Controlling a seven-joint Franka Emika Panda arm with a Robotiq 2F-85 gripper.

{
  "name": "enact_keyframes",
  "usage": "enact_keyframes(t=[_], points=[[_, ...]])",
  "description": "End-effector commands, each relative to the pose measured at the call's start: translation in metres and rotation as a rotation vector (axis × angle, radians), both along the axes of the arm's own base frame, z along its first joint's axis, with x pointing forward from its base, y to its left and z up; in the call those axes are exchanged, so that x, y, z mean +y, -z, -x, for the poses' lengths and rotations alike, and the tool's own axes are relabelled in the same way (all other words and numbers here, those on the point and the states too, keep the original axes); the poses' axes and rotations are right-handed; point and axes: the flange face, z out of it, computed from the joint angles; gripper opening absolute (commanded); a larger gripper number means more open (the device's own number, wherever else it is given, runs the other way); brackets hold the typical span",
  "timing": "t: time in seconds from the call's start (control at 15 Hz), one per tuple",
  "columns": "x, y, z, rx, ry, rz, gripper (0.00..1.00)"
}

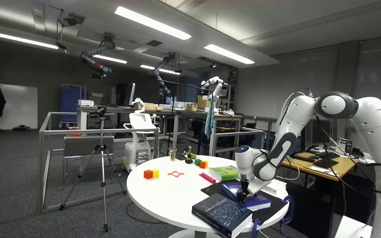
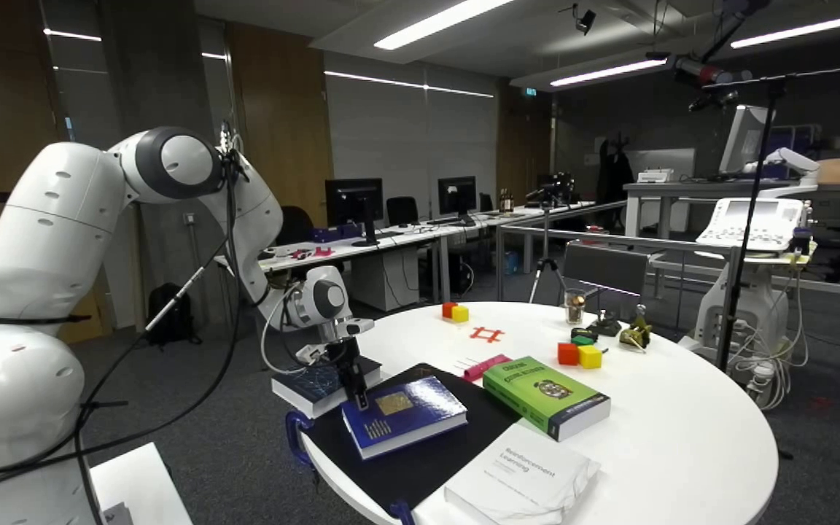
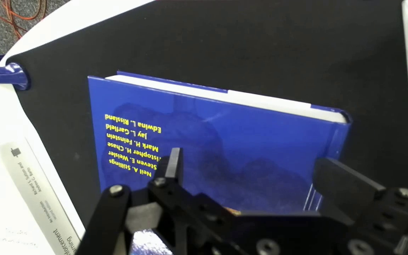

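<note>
A blue hardback book (image 1: 260,201) (image 2: 427,408) (image 3: 225,131) with yellow lettering lies flat on a black mat (image 1: 271,211) (image 2: 420,467) (image 3: 260,46). Directly over its cover, near the spine end, my gripper (image 1: 242,195) (image 2: 359,399) (image 3: 248,166) points downward. Its two fingers stand wide apart in the wrist view, and only the book's cover shows between them. One fingertip (image 3: 175,163) is above the cover by the lettering; the opposite one (image 3: 331,173) is over the spine edge. Whether either touches the book I cannot tell. The gripper body hides the cover's lower part.
On the round white table (image 1: 150,195) lie a dark book (image 1: 223,211) (image 2: 307,390), a green book (image 1: 225,172) (image 2: 547,394) and a white book (image 2: 522,474) (image 3: 23,198). Blue clamps (image 1: 288,211) (image 3: 5,74) grip the table edge. Coloured cubes (image 1: 148,174) (image 2: 579,355) and a pink roll (image 2: 485,367) sit farther off.
</note>
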Motion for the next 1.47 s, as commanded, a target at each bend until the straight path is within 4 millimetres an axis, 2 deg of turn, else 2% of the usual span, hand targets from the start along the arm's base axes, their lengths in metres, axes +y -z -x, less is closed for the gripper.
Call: enact_keyframes(t=[0.0,0.93,1.2,1.4], points=[[-0.009,0.005,0.000,0.034,0.013,0.024,1.00],[-0.031,-0.004,-0.002,0.010,0.038,0.047,1.00],[-0.019,-0.009,-0.003,-0.003,0.034,0.033,1.00],[-0.003,-0.012,-0.004,-0.017,0.027,0.008,1.00]])
